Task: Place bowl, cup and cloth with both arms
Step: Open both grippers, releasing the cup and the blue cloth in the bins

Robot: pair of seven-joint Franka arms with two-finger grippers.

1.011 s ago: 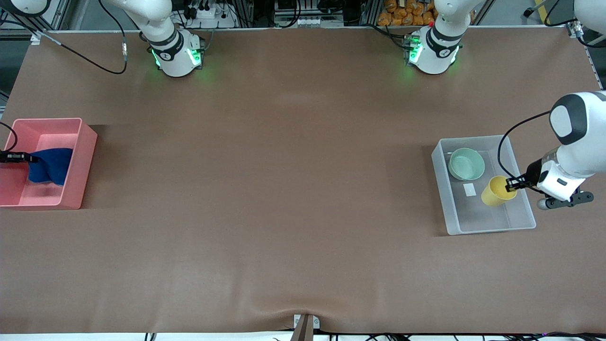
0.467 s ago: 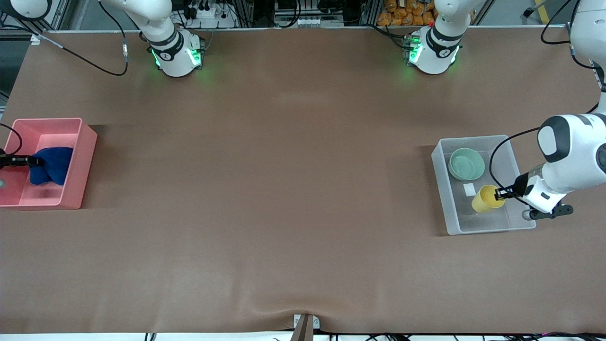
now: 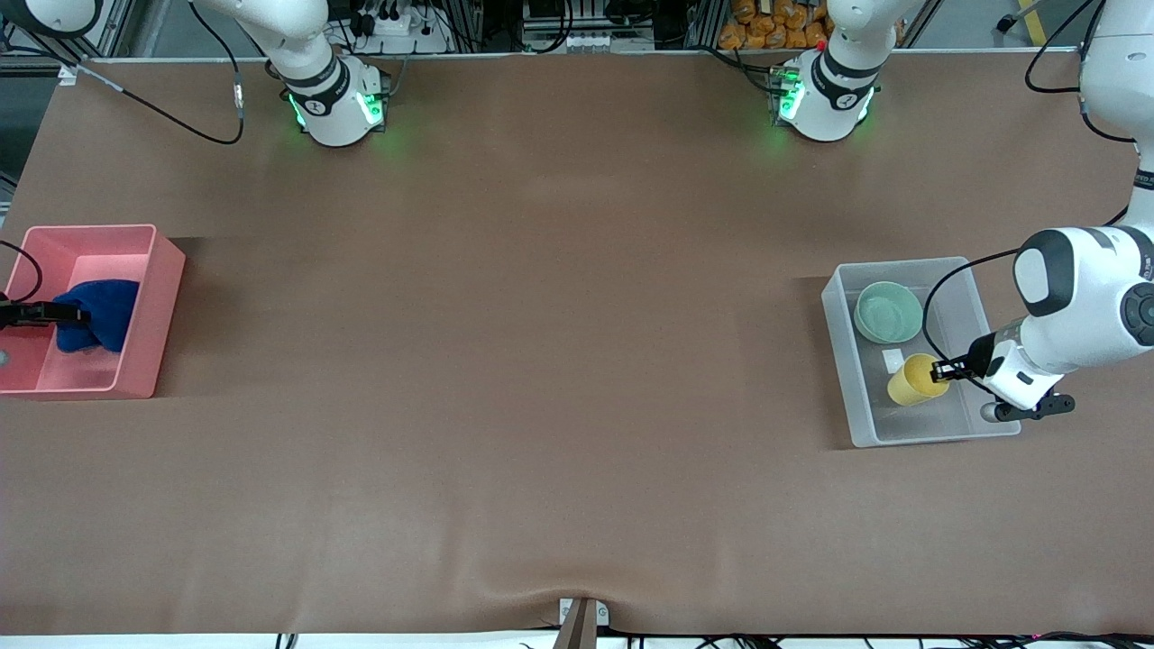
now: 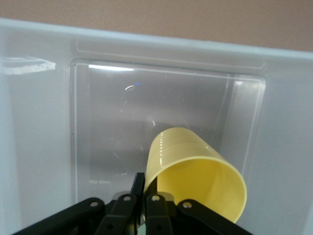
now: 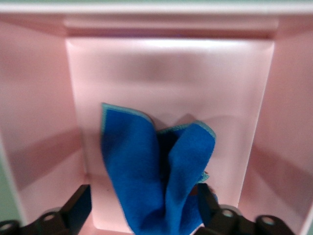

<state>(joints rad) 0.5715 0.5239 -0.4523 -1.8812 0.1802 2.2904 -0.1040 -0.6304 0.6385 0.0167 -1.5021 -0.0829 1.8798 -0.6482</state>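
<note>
The yellow cup (image 3: 911, 380) hangs tilted over the floor of the clear bin (image 3: 837, 361). My left gripper (image 3: 942, 370) is shut on its rim. In the left wrist view the cup (image 4: 195, 171) is pinched at the rim by the left gripper (image 4: 146, 185), inside the bin (image 4: 39, 122). The mint-green bowl (image 3: 889, 312) sits in the same bin, farther from the front camera than the cup. The blue cloth (image 3: 101, 314) lies crumpled in the pink bin (image 3: 168, 297). My right gripper (image 3: 72, 315) is open in that bin, its fingers standing wide on either side of the cloth (image 5: 146, 166), as the right wrist view shows of the gripper (image 5: 142, 198).
A small white label (image 3: 892, 359) lies on the clear bin's floor between bowl and cup. The pink bin (image 5: 39, 122) stands at the right arm's end of the table, the clear bin at the left arm's end. Bare brown table lies between them.
My left gripper has carried the cup lower into the clear bin, toward the front camera. The cloth has settled a little lower in the pink bin; the right gripper shifted slightly.
</note>
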